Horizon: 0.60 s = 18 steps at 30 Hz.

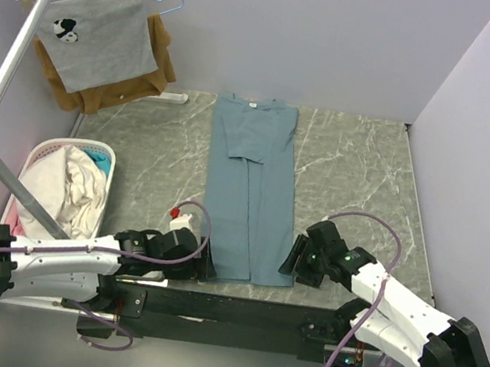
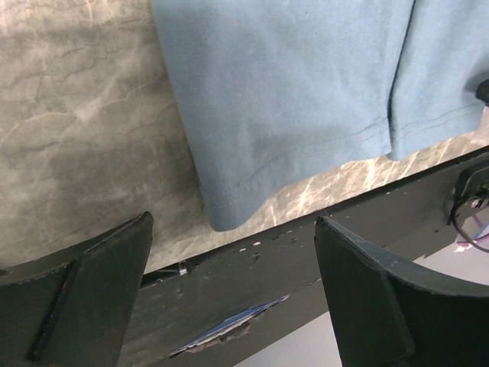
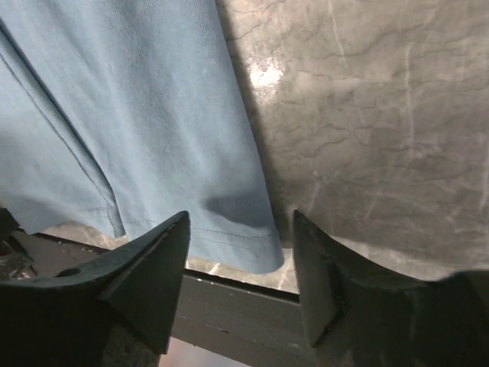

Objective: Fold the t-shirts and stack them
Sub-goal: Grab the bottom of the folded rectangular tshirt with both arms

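A dusty teal-blue t-shirt (image 1: 254, 185) lies on the marble table, folded lengthwise into a long strip with its neck label at the far end. My left gripper (image 1: 206, 264) sits low by the hem's near-left corner (image 2: 228, 212); its jaws stand wide open (image 2: 234, 222), with the corner just ahead of them and nothing held. My right gripper (image 1: 290, 257) is at the hem's near-right corner (image 3: 252, 245). Its fingers (image 3: 160, 260) straddle that corner without touching the cloth, so this gripper (image 3: 241, 218) is open too.
A white laundry basket (image 1: 44, 152) holding pale garments stands at the left. Behind it, a grey printed shirt (image 1: 101, 37) and a brown garment (image 1: 157, 64) hang on a rack whose slanted pole (image 1: 13, 66) crosses the left side. The black front rail (image 1: 227, 305) runs just below the hem.
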Available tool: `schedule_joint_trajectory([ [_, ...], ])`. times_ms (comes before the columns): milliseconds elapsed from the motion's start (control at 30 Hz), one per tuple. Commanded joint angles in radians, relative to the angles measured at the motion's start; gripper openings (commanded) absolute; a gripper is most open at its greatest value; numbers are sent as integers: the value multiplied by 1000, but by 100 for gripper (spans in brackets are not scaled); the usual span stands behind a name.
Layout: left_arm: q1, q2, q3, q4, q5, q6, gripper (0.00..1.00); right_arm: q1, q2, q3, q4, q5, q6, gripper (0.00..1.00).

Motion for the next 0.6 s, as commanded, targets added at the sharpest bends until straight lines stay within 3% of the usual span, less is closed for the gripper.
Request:
schedule_joint_trajectory([
  [0, -11, 43, -36, -7, -40, -32, 93, 14, -1, -36, 31, 7, 29, 61],
  [133, -11, 95, -25, 28, -69, -21, 90, 14, 10, -42, 44, 9, 26, 57],
  [267, -11, 158, -5, 48, -94, -12, 79, 14, 27, -45, 58, 9, 22, 56],
  [333, -11, 187, 4, 43, -99, -7, 70, 14, 30, -44, 61, 9, 22, 54],
  [467, -11, 198, 1, 43, -92, -8, 43, 15, 30, -56, 74, 1, 29, 39],
  [533, -11, 192, -5, 40, -92, -10, 32, 15, 30, -64, 86, -11, 32, 30],
  [567, -11, 186, -8, 42, -91, -12, 24, 17, 27, -68, 87, -14, 36, 19],
])
